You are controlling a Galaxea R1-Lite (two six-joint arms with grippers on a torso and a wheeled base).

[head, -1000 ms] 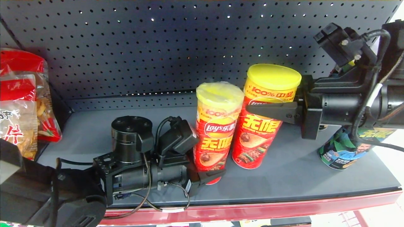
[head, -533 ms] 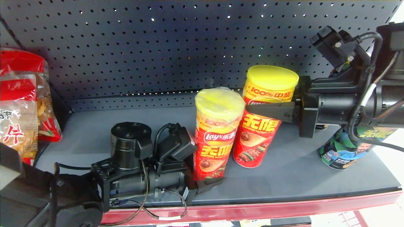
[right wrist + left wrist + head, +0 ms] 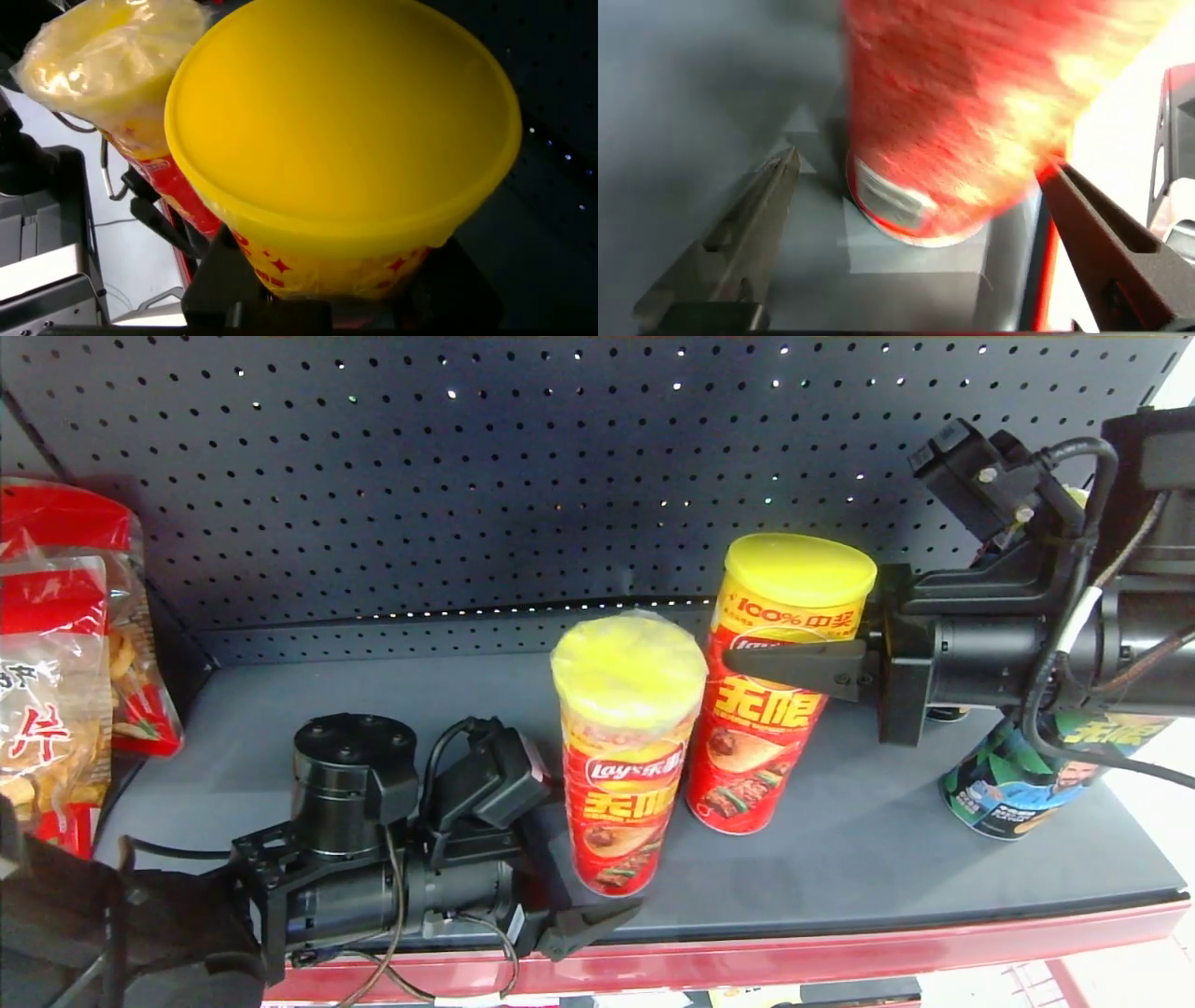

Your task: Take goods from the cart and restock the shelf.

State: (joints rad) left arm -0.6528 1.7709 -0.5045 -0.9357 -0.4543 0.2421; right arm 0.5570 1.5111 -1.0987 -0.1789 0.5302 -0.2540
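- Near the shelf's (image 3: 859,859) front edge, right of its middle, stands the front chip can (image 3: 624,756), a red tube whose yellow lid is wrapped in clear film.
- Just behind it, toward the right-hand end, stands the rear chip can (image 3: 756,765), with the same red print and a bare yellow lid. The two tubes sit close side by side; whether they touch cannot be told.
- The left tool (image 3: 920,163) lies low at the front edge with its jaws spread, one on either side of the front chip can's base. In the left wrist view there is a gap between the left finger and the tube. The head view shows the nearer finger (image 3: 583,926) lying over the red front lip (image 3: 840,957) of the shelf.
- The right tool (image 3: 742,639) comes in from the right-hand end and pinches the rear chip can just below its lid. Its nearer finger (image 3: 794,667) lies across the print.
- A dark can (image 3: 1004,789) stands at the right-hand end, partly under the right arm.
- Snack bags (image 3: 56,663) are stacked at the left-hand end.
- A perforated back panel (image 3: 467,476) rises behind the shelf.
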